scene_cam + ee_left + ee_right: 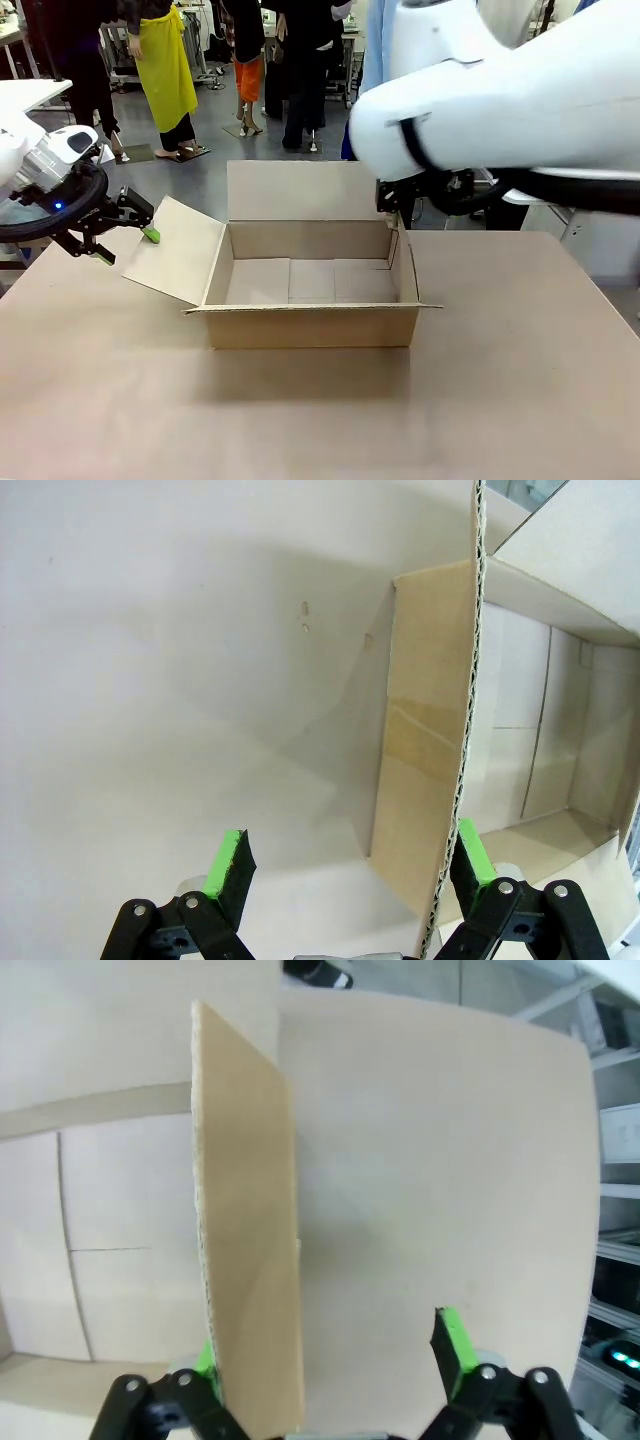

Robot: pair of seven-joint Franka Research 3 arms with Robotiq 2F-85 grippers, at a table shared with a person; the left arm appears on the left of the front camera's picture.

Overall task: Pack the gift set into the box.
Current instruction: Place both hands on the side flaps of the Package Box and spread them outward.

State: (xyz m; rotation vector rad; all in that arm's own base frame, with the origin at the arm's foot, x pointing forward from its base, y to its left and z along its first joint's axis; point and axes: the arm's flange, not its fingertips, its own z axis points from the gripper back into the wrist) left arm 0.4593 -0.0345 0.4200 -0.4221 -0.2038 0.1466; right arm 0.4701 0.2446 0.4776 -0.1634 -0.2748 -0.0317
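Note:
The box (310,325) is a brown carton standing open in the middle of the table, and its inside is bare. Its left flap (175,250) splays outward. My left gripper (128,246) is open at that flap's outer edge. In the left wrist view the flap (420,780) runs up between the fingers of the left gripper (350,870), close to the right pad (468,855). My right gripper (392,205) is at the box's far right corner. In the right wrist view the right gripper (330,1355) is open around the upright right flap (245,1210). The gift set is out of view.
The back flap (300,190) stands upright. The tan table (500,400) has free room in front of the box and to its right. My right arm's white body (500,90) hangs over the far right. People stand on the floor beyond the table.

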